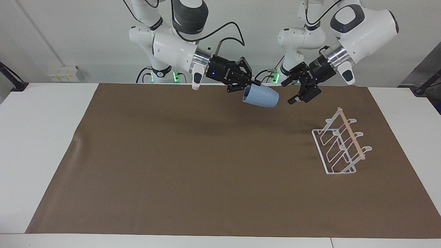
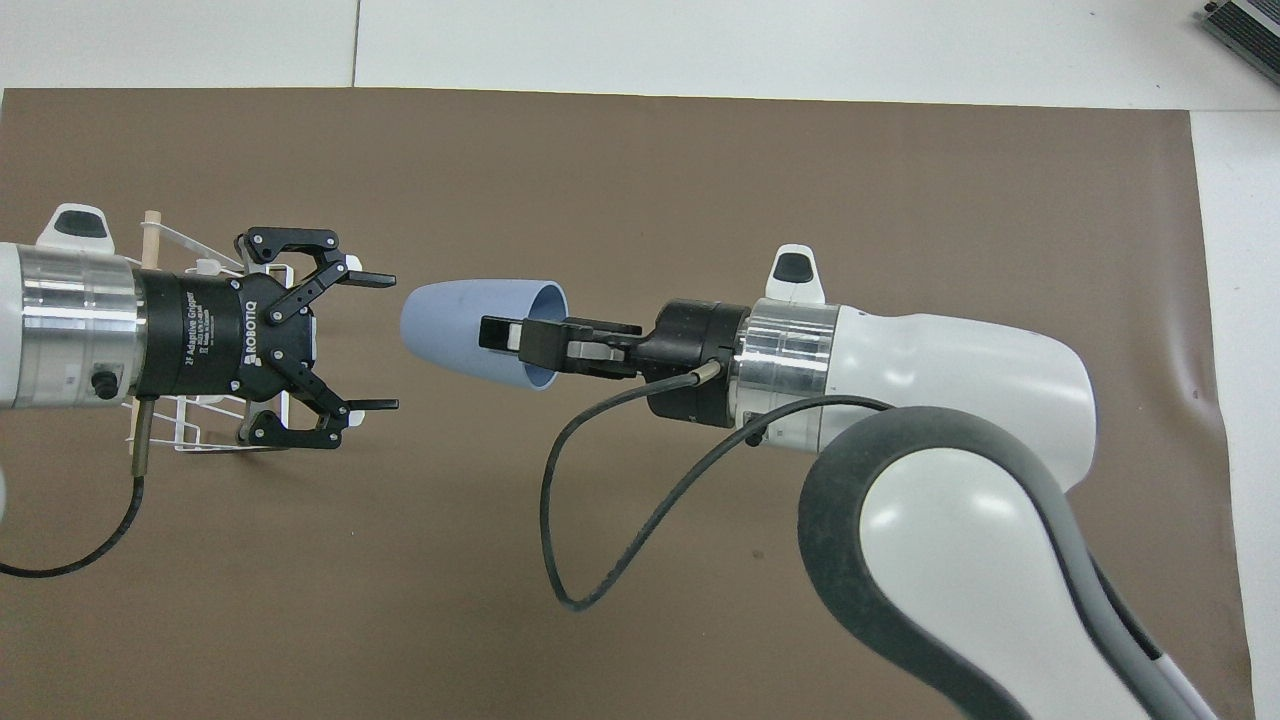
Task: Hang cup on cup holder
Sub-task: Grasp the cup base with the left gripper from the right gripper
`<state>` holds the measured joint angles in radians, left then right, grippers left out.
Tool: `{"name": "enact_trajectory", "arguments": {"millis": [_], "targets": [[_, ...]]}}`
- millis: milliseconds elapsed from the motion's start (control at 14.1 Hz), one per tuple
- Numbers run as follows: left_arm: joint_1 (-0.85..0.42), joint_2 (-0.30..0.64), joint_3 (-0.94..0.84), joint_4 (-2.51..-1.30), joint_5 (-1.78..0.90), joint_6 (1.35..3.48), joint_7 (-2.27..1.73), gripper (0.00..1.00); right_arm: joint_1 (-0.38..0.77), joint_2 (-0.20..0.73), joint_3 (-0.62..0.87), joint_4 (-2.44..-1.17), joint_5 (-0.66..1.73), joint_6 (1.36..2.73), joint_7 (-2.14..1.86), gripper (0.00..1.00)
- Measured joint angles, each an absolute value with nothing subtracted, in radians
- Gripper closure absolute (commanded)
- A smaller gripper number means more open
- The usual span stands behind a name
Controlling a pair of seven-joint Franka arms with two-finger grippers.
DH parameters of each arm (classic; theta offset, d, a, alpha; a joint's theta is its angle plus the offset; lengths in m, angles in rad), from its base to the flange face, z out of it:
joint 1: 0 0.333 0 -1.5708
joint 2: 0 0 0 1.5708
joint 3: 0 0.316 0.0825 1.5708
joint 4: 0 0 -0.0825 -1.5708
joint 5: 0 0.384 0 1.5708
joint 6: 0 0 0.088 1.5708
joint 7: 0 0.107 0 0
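The light-blue cup (image 1: 262, 97) is held up in the air over the middle of the brown mat, tilted on its side with its narrow base toward the left gripper. My right gripper (image 1: 253, 84) is shut on the cup's rim, one finger inside the mouth; the overhead view shows the same grip (image 2: 500, 335) on the cup (image 2: 470, 325). My left gripper (image 1: 291, 93) is open, raised, a short gap from the cup's base, also in the overhead view (image 2: 387, 343). The white wire cup holder (image 1: 341, 144) with a wooden rod stands empty toward the left arm's end of the table; in the overhead view the left arm mostly hides the holder (image 2: 152, 240).
A brown mat (image 1: 172, 165) covers most of the white table (image 1: 34, 137). Nothing else stands on the mat. The right arm's black cable (image 2: 560, 520) hangs in a loop under its wrist.
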<state>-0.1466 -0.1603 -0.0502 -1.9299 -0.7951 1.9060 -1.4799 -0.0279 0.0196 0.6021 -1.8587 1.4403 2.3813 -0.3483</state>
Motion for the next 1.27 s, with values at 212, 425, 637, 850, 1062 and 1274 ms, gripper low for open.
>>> {"name": "enact_trajectory", "arguments": {"millis": [212, 425, 637, 850, 1062, 1274], "targets": [[-0.150, -0.167, -0.050, -1.929, -0.805, 1.906, -1.478, 0.00, -0.028, -0.001, 0.624, -1.857, 1.504, 2.391, -0.342, 1.00], [-0.151, -0.178, -0.050, -1.923, -0.807, 1.894, -1.478, 0.00, -0.028, -0.007, 0.653, -1.857, 1.517, 2.438, -0.338, 1.00], [-0.151, -0.196, -0.049, -1.917, -0.808, 1.876, -1.478, 0.00, -0.028, -0.007, 0.667, -1.857, 1.517, 2.460, -0.324, 1.00], [-0.151, -0.205, -0.049, -1.917, -0.808, 1.869, -1.478, 0.00, -0.029, -0.007, 0.667, -1.857, 1.517, 2.460, -0.323, 1.00], [-0.152, -0.205, -0.056, -1.917, -0.808, 1.868, -1.477, 0.00, -0.029, -0.007, 0.667, -1.857, 1.517, 2.460, -0.323, 1.00], [-0.152, -0.205, -0.076, -1.917, -0.808, 1.874, -1.477, 0.00, -0.030, -0.007, 0.669, -1.858, 1.517, 2.460, -0.321, 1.00]]}}
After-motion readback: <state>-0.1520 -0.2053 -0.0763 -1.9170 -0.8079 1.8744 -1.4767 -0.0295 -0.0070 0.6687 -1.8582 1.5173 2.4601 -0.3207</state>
